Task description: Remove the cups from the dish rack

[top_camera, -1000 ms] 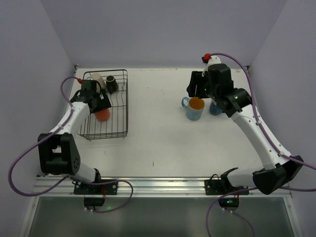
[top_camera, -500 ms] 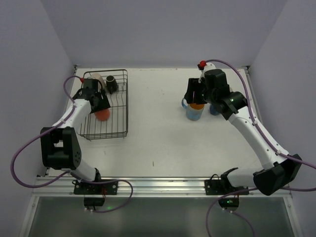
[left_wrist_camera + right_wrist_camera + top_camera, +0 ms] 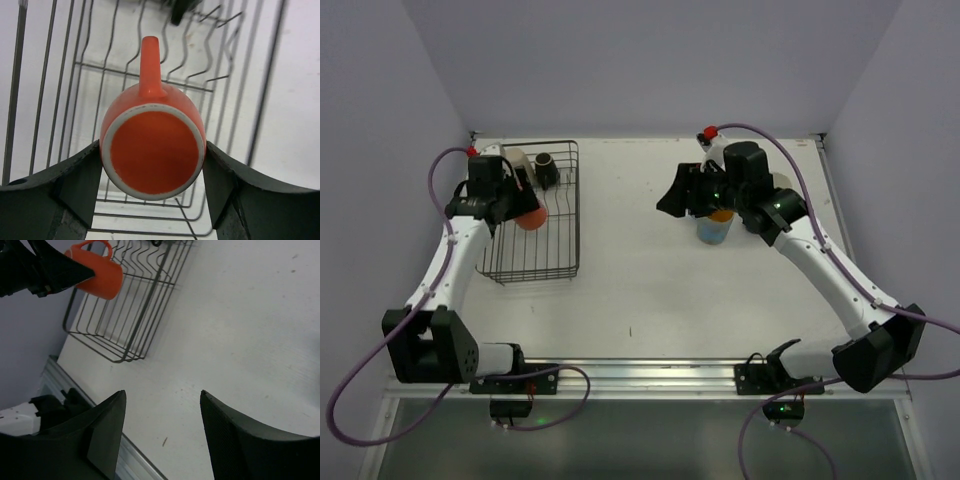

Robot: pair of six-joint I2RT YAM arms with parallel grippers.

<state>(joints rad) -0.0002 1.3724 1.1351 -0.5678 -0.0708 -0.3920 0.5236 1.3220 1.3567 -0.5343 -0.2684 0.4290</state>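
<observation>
Orange-red cup (image 3: 152,150) between left jaws

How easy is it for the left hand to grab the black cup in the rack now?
Probably not yet. The left hand is shut on the orange cup above the dish rack, so it has no free grip. The black cup sits uncovered at the far end.

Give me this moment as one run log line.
left gripper: shut on orange cup, above dish rack | right gripper: open, empty, above table | in rack: cream cup, black cup | on table: blue cup
</observation>
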